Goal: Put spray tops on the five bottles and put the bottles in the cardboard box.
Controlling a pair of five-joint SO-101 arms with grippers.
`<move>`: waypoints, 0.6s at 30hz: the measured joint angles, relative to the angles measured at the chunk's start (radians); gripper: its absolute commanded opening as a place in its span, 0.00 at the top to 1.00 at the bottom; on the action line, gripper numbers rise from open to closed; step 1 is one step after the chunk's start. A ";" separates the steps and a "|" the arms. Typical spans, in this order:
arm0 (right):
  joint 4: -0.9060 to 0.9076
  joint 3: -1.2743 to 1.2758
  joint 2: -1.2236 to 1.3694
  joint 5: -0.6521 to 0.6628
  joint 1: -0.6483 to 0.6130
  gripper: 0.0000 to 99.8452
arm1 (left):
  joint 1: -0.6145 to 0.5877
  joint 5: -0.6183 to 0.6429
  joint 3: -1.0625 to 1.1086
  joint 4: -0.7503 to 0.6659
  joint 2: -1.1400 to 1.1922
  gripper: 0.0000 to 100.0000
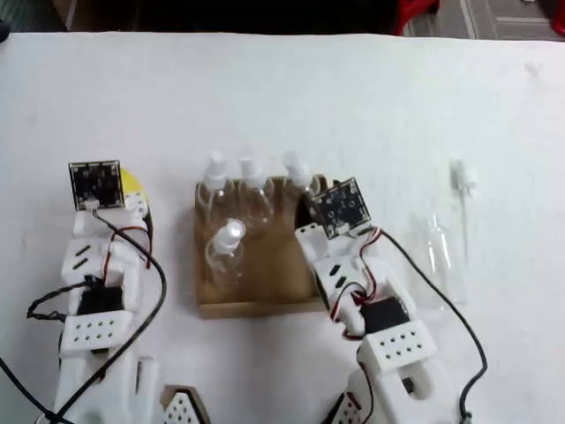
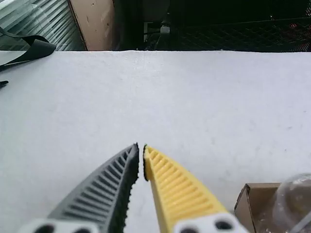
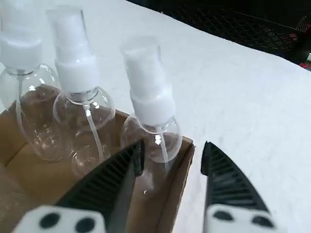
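"Both dark fingers of the right gripper (image 3: pixel 172 148) stand apart, straddling the brown cardboard box's (image 3: pixel 171 194) wall beside a clear capped plastic bottle (image 3: pixel 154 138). Risk?"

"A sideways lift could catch that wall, dragging the box or toppling the four capped bottles inside."

"And the left gripper (image 2: pixel 142 148)?"

"Shut on nothing, over the white table (image 2: pixel 194 97) beside the box. Farther right, the fifth clear bottle (image 1: pixel 433 252) lies uncapped, its white spray top (image 1: pixel 461 175) loose nearby; being round, the bottle likely rolls if nudged."
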 measured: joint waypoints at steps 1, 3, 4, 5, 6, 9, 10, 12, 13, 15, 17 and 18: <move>0.028 0.000 -0.026 0.000 0.000 0.83 | 0.000 0.000 0.000 0.000 0.000 0.98; 0.086 0.000 -0.083 0.000 0.003 0.83 | 0.000 0.000 0.000 0.000 0.000 0.98; 0.123 0.000 -0.112 0.000 0.014 0.83 | 0.000 0.000 0.000 0.000 0.000 0.98; 0.163 -0.005 -0.140 0.000 0.029 0.83 | 0.000 0.000 0.000 0.000 0.000 0.98; 0.206 -0.017 -0.161 0.000 0.046 0.83 | 0.000 0.000 0.000 0.000 0.000 0.98; 0.370 -0.098 -0.209 0.000 0.126 0.83 | 0.000 0.000 0.000 0.000 0.000 0.98; 0.434 -0.135 -0.212 0.000 0.163 0.83 | 0.000 0.000 0.000 0.000 0.000 0.98; 0.554 -0.221 -0.210 0.000 0.253 0.83 | 0.000 0.000 0.000 0.000 0.000 0.98; 0.601 -0.267 -0.206 0.000 0.310 0.83 | 0.000 0.000 0.000 0.000 0.000 0.98; 0.661 -0.356 -0.176 0.000 0.430 0.83 | 0.000 0.000 0.000 0.000 0.000 0.98; 0.703 -0.442 -0.126 0.000 0.534 0.83 | 0.000 0.000 0.000 0.000 0.000 0.98; 0.721 -0.483 -0.092 0.000 0.577 0.83 | 0.000 0.000 0.000 0.000 0.000 0.98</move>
